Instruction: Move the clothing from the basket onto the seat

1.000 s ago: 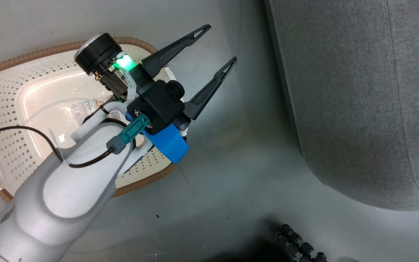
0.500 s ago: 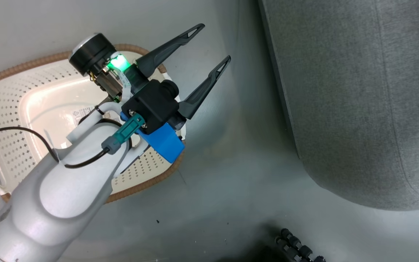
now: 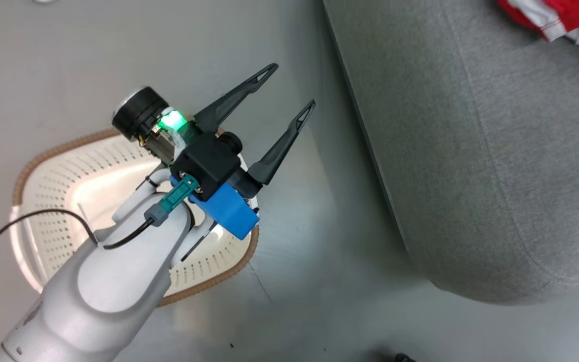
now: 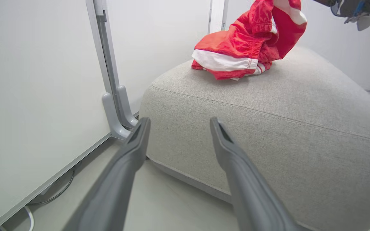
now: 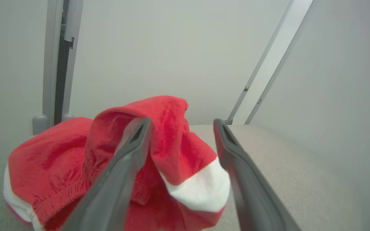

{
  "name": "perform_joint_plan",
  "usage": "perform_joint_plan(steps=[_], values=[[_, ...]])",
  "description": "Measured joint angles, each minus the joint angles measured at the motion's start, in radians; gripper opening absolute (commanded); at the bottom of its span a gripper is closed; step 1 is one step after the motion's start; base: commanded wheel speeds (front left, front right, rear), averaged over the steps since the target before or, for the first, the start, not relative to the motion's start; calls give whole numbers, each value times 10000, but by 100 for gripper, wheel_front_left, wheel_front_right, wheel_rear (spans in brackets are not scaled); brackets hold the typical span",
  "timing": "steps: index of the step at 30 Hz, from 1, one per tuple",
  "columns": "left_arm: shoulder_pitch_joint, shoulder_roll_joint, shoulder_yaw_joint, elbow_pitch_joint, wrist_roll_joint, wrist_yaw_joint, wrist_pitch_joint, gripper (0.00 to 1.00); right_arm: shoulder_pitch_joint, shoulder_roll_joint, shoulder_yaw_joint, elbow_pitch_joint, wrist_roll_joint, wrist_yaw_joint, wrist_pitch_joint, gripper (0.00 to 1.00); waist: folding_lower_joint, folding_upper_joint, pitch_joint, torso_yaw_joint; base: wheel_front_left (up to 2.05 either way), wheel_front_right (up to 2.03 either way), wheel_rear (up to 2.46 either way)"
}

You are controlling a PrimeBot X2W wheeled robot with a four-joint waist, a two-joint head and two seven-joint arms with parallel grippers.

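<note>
The red and white clothing [image 4: 236, 45] lies bunched on the top of the light grey seat [image 4: 284, 106], near its far corner. In the head view the clothing [image 3: 566, 17] shows at the top right, on the seat [image 3: 470, 151]. My right gripper [image 5: 182, 121] is open just above the clothing [image 5: 172, 154]. A red fold stands up against its left finger. My left gripper [image 3: 291, 86] is open and holds nothing. It hangs over the right rim of the cream basket [image 3: 68, 146]. Its fingers point at the side of the seat. My left arm hides much of the inside of the basket.
Grey floor [image 3: 294, 281] separates the basket from the seat. White wall panels with a grey metal upright [image 4: 114, 106] stand just behind the seat, and a cable [image 4: 59, 189] runs along their foot. Part of my right arm [image 4: 358, 9] shows above the seat.
The head camera has shifted, bringing the clothing on the seat into view at the top right. My left gripper stays open over the basket's rim. My right gripper has opened.
</note>
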Motion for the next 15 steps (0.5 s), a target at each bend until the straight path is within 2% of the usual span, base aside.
perform_joint_plan(steps=[6, 15], values=[[616, -253, 215, 297, -311, 190, -146, 100, 866, -493, 947, -573, 537, 0, 0, 100, -2, 0, -1055, 200, 0, 0, 0], [1694, -546, 1212, 29, -462, 527, -178, 100, 1711, -328, 2307, -1287, 571, 0, 0, 100, -3, 0, -2467, 880, 0, 0, 0]])
